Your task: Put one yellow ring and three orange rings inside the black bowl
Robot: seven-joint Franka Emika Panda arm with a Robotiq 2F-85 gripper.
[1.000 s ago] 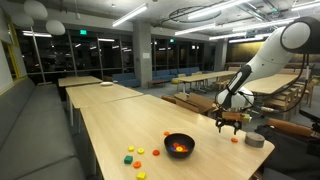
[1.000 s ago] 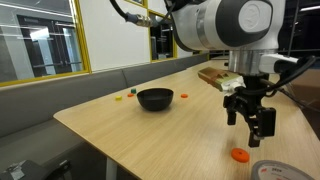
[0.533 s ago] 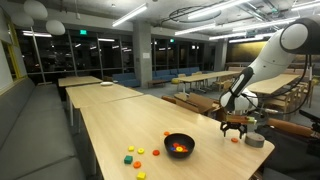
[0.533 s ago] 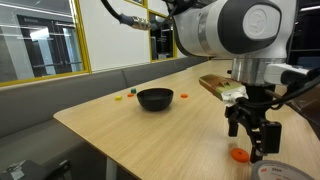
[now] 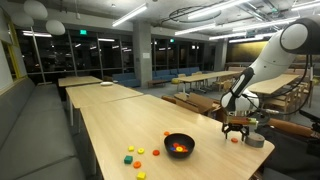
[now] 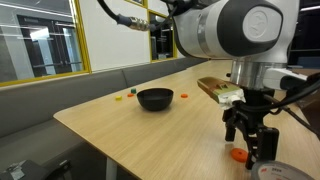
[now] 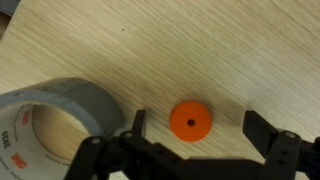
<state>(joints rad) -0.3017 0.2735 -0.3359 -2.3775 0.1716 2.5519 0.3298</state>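
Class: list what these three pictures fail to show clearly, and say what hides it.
- Bowl: exterior view, its wall hides the contents.
- Tape: wrist view, cut off by the edges.
- Ring: exterior view, partly behind the gripper.
- Loose pieces: exterior view, too small to tell shapes.

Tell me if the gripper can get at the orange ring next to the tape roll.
Probably yes: the gripper hangs above the orange ring with jaws open either side; the tape roll lies apart from it.
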